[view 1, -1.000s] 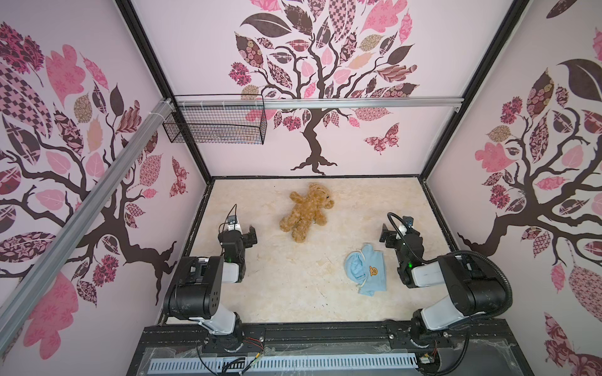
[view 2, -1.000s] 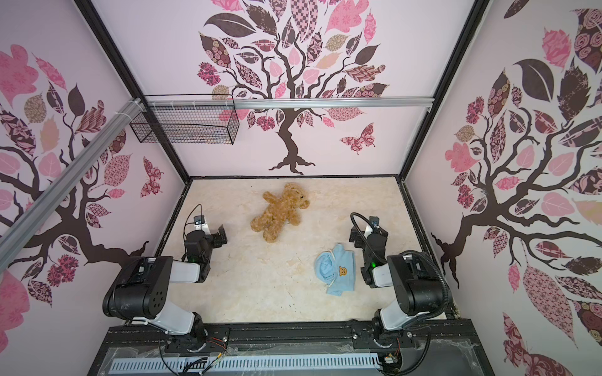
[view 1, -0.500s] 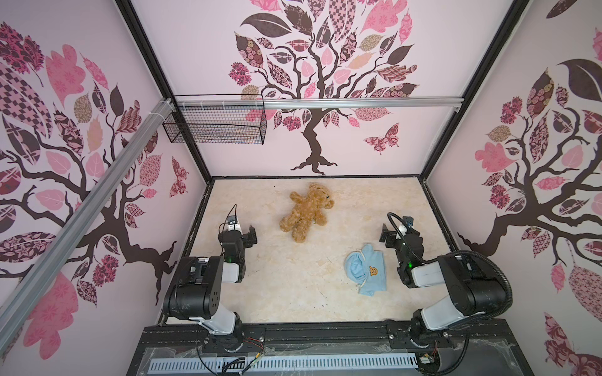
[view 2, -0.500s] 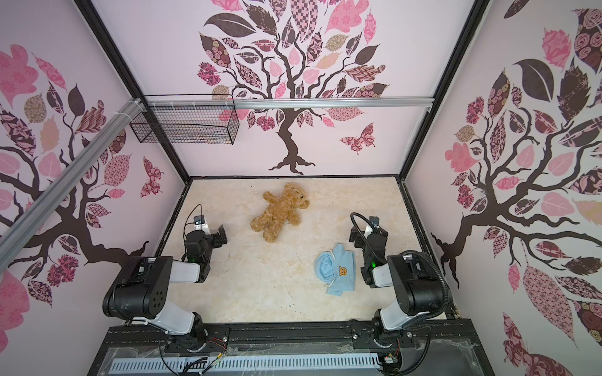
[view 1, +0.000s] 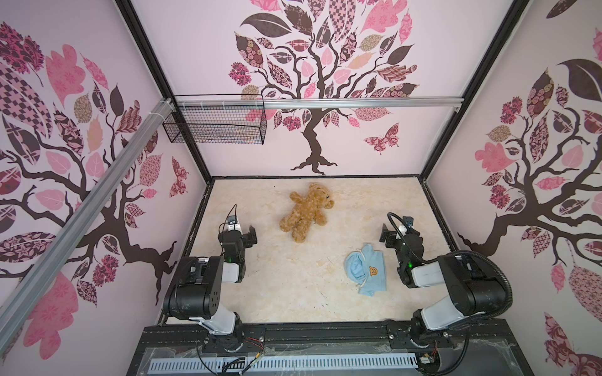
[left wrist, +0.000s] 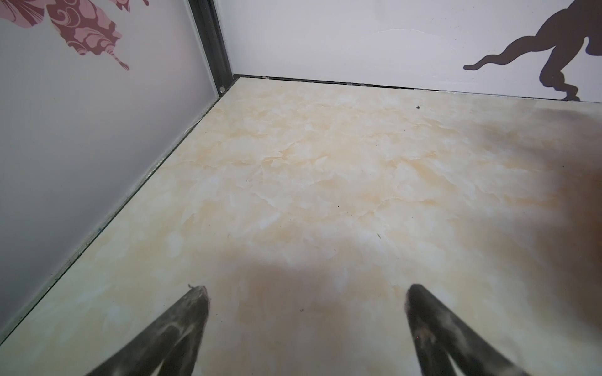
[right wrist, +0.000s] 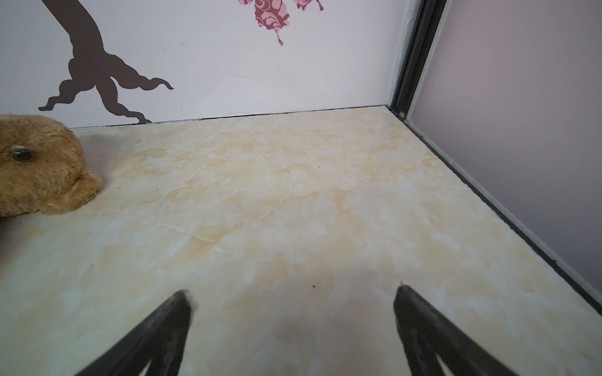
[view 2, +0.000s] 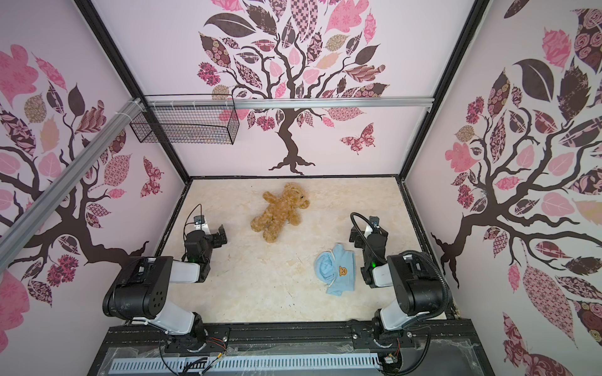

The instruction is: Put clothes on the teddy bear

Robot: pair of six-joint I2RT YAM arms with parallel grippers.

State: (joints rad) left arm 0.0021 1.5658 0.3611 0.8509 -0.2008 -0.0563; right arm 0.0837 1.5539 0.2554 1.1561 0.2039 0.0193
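The golden-brown teddy bear (view 1: 308,211) (view 2: 280,213) lies sprawled on the marbled floor towards the back, head towards the right; its head (right wrist: 39,166) shows at the edge of the right wrist view. A crumpled light blue shirt (view 1: 366,271) (view 2: 337,271) with an orange bear emblem lies nearer the front right. My left gripper (view 1: 241,232) (left wrist: 304,293) hovers open over bare floor left of the bear. My right gripper (view 1: 395,232) (right wrist: 291,294) is open too, just beyond the shirt, holding nothing.
A black wire basket (view 1: 215,125) hangs from the aluminium rail at the back left wall. Pink walls with tree decals close in the floor (view 1: 293,293) on three sides. A black frame rail (view 1: 293,335) runs along the front.
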